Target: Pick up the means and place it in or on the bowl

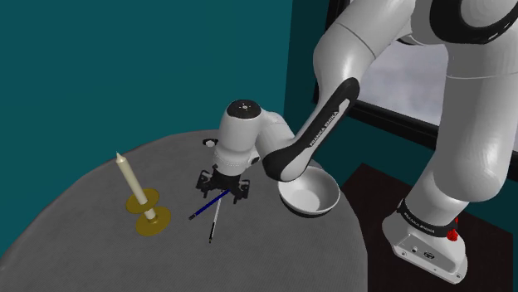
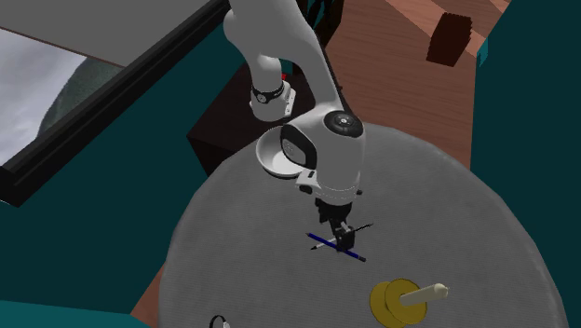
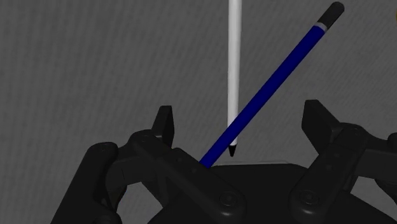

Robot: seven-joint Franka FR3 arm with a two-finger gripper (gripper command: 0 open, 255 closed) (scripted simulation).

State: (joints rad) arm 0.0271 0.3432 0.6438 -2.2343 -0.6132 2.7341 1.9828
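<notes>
Presently, approach step: black two-finger gripper (image 3: 240, 121), fingers spread, hovers over blue pencil (image 3: 280, 67) crossing thin white pen (image 3: 235, 57), shoulder view's left of round white bowl (image 1: 322, 199); next, lower and pinch white pen

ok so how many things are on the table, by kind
pencils: 2, blue pencil and white pencil
white bowl: 1
candle in gold holder: 1
small unclear thing at the table's edge: 1
total: 5

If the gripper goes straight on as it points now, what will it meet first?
Probably the blue pencil, which crosses the white pen below the open gripper; depth is unclear.
</notes>
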